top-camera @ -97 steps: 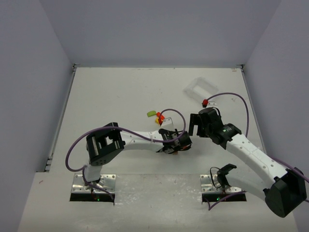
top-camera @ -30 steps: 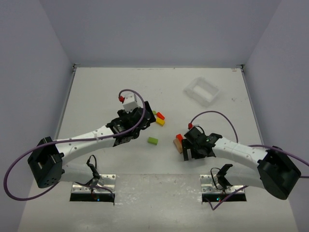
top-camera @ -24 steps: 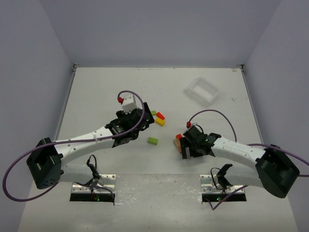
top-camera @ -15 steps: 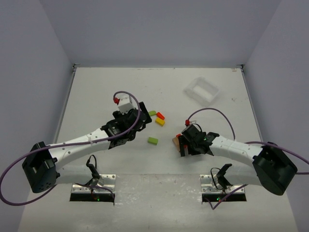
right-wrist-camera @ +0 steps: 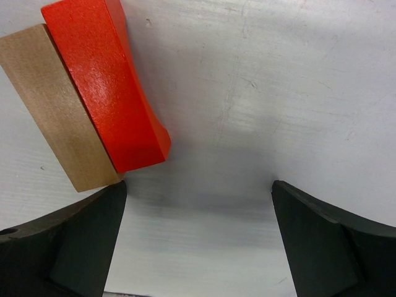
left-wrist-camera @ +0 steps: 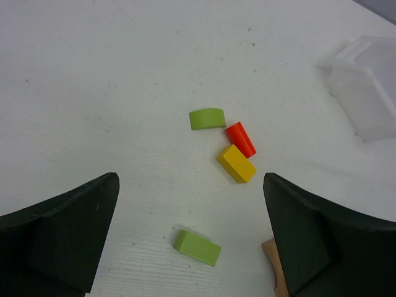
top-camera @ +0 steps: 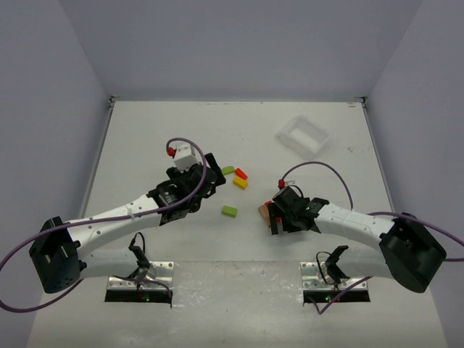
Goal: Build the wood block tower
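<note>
No tower stands; the blocks lie loose on the table. A green block lies flat ahead of my open left gripper, with nothing between its fingers. Beyond it lie a yellow block, a small red block and a curved green block. A red block rests against a tan block. My right gripper is open right beside them, its left finger close to the tan block's end.
A white plastic tray sits at the back right of the table. The walls close in the table at the left, back and right.
The left gripper has risen and moved well to the left and toward the back of the table. The right gripper has edged slightly left toward the red and tan blocks. The blocks have not moved.
</note>
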`<state>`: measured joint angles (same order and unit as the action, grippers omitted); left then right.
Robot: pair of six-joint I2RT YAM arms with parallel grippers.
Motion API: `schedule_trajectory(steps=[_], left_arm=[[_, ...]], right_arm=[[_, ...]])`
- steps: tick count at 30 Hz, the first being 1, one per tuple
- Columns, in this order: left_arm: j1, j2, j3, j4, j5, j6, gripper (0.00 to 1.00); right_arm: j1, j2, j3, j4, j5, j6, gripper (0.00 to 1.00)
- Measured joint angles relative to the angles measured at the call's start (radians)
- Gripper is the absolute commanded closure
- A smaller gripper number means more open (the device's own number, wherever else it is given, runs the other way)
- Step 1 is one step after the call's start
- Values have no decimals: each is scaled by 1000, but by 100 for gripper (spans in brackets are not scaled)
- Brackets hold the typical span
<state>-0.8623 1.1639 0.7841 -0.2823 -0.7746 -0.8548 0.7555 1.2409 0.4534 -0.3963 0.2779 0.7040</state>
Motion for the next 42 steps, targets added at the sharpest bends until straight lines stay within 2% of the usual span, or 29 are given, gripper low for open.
schedule_trajectory(steps=[4, 11, 15, 18, 25, 33, 38, 42], left_arm=[[0, -4, 0, -1, 0, 1, 0], [0, -5, 0, -2, 7, 10, 0], [2, -5, 0, 6, 26, 26, 0], [18, -5, 0, 10, 54, 37, 0], [96, -6, -6, 12, 94, 40, 0], [229, -51, -88, 14, 171, 38, 0], [249, -87, -122, 9, 195, 38, 0], [249, -106, -124, 10, 195, 38, 0]], right_arm=[[0, -46, 2, -73, -4, -10, 1], [0, -252, 64, -209, -32, -36, 1], [0, -315, 137, -215, -42, -64, 1], [0, -297, 199, -200, -43, -103, 1], [0, -125, 332, -162, -49, -229, 1], [-27, 264, 591, -83, -234, -421, 1], [-39, 475, 726, -62, -309, -520, 1], [-66, 629, 812, -47, -370, -531, 3]])
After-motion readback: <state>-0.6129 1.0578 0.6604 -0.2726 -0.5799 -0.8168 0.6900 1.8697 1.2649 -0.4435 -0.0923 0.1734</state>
